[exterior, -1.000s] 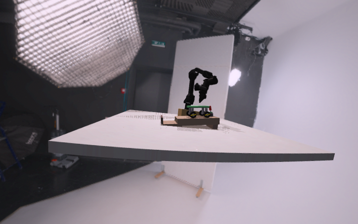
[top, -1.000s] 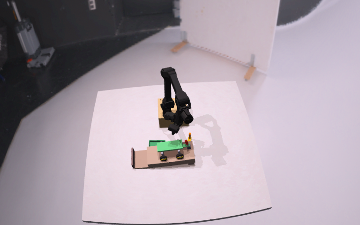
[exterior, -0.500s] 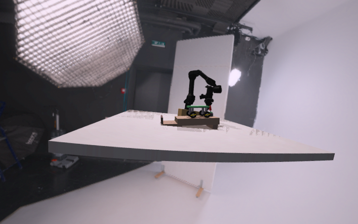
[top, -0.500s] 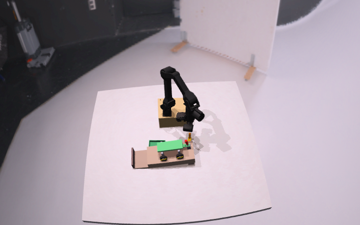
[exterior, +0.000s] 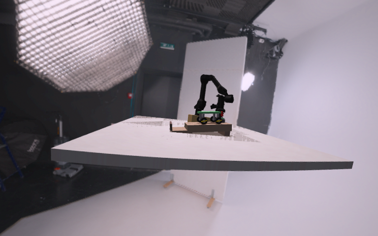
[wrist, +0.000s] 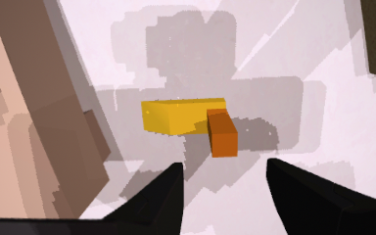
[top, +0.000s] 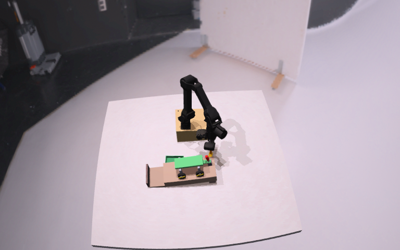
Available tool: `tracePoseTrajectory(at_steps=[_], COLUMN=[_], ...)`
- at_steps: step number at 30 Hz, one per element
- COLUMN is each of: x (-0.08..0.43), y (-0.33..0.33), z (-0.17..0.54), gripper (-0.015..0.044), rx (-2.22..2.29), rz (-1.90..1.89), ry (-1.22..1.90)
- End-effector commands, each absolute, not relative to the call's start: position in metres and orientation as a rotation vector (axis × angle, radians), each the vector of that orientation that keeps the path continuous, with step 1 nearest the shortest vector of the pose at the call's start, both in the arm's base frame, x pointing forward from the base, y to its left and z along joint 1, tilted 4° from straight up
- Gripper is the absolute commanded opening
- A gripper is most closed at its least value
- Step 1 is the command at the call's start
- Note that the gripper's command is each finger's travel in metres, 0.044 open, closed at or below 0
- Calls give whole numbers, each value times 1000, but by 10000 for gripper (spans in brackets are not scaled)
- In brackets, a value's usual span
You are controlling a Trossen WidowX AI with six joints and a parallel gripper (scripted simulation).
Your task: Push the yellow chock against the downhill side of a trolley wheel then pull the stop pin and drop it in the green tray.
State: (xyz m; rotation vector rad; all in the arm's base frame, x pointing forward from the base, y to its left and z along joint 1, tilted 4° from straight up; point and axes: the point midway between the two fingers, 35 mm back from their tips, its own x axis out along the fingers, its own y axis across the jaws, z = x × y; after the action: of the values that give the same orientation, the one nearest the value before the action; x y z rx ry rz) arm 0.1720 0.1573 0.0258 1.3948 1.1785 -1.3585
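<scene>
The yellow chock [top: 210,154] [wrist: 188,117] stands on the table beside the ramp's uphill end, its orange handle [wrist: 224,143] pointing up. My gripper [top: 210,149] [wrist: 224,169] is partly open and empty, pointing down above the chock. In the wrist view the handle's top shows just beyond the gap between the fingertips. The green trolley [top: 188,161] [exterior: 208,112] stands on the ramp [top: 169,176] [exterior: 207,127] [wrist: 49,98]. The red-headed stop pin [top: 207,158] [exterior: 222,114] is upright at its uphill end. The green tray [top: 174,156] is partly hidden behind the trolley and ramp. The chock's black base cannot be made out.
The arm stands on a tan block [top: 183,136] behind the ramp; its dark side [wrist: 370,39] edges into the wrist view. An upright end stop [top: 147,175] [exterior: 171,126] closes the ramp's downhill end. The ramp's side wall is left of the chock in the wrist view.
</scene>
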Motion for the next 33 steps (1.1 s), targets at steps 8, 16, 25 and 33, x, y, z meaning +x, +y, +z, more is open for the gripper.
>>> tracePoseTrajectory(at_steps=[8,16,25,33], x=[169,168,167,167], y=[158,159,159,160], z=[12,-1,-13,-18], gripper=[190,190,190,190], rx=[1390,1390,1390,1390], rz=[-1367,-1367,-1367,-1367], ry=[1182,1182,1182,1182])
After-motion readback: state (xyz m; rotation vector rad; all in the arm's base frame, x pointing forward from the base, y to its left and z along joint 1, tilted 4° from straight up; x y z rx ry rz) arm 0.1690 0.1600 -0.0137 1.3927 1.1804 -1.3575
